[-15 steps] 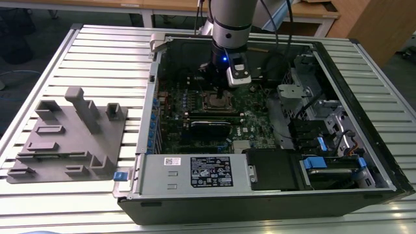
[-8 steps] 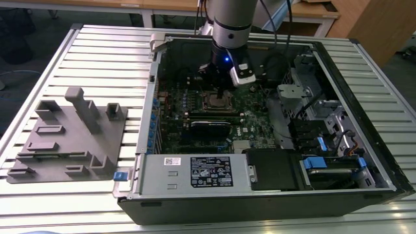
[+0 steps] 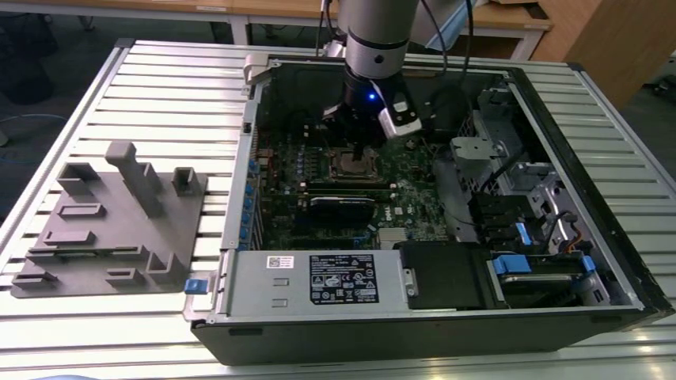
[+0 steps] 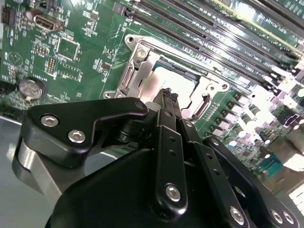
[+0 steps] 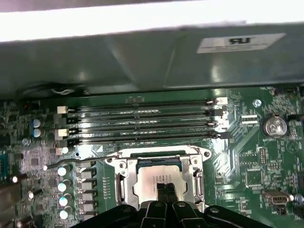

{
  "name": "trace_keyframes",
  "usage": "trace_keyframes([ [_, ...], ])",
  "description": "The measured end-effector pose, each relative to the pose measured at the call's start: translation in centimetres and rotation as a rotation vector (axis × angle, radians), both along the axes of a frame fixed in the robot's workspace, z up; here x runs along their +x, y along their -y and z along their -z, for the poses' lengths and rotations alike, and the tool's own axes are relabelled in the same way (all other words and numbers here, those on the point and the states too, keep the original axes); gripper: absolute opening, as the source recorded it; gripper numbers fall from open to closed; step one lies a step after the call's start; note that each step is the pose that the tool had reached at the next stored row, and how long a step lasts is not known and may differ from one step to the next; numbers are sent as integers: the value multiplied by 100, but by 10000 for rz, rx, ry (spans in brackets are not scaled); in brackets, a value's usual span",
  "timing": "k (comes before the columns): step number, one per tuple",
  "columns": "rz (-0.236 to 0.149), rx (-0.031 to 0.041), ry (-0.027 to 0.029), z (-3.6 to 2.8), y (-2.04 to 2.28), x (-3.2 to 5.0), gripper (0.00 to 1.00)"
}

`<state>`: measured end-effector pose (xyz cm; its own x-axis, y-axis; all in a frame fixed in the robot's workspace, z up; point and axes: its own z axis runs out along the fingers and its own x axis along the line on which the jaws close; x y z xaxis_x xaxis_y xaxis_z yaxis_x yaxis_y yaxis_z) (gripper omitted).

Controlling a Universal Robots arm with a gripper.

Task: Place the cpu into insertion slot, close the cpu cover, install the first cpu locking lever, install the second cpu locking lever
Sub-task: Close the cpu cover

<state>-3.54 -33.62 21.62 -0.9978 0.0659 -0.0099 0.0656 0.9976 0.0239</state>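
Inside the open computer case, the cpu [image 5: 153, 176] lies in the insertion slot [image 3: 353, 165] on the green board, its silvery top [image 4: 164, 81] showing in both wrist views. The cpu cover [image 5: 124, 176], a silvery metal frame, lies flat around the chip. My gripper [image 5: 164, 189] hangs straight over the socket, shut with nothing between its black fingers. Its tips [image 4: 166, 96] are at the chip's top; I cannot tell whether they touch it. A thin wire locking lever [image 5: 76, 162] runs out sideways from the socket's corner; whether it is latched is unclear.
Several long memory slots [image 5: 142, 122] run beside the socket, with a coin battery [image 5: 275, 126] nearby. A black card [image 3: 343, 207] sits below the socket in the exterior view. Case walls [image 3: 253, 142] surround the board. A grey fixture [image 3: 116, 222] lies on the slatted table at the exterior view's left.
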Motion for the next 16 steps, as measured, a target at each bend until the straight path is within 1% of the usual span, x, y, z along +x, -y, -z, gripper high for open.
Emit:
trace_keyframes([
  [6, -43, 1, 2, 1, 0, -10, 11],
  [8, -42, 0, 18, 2, 1, -45, 11],
  [12, -41, -1, 63, 8, 0, -144, 11],
  [16, -41, -3, 90, 17, 5, -175, 11],
])
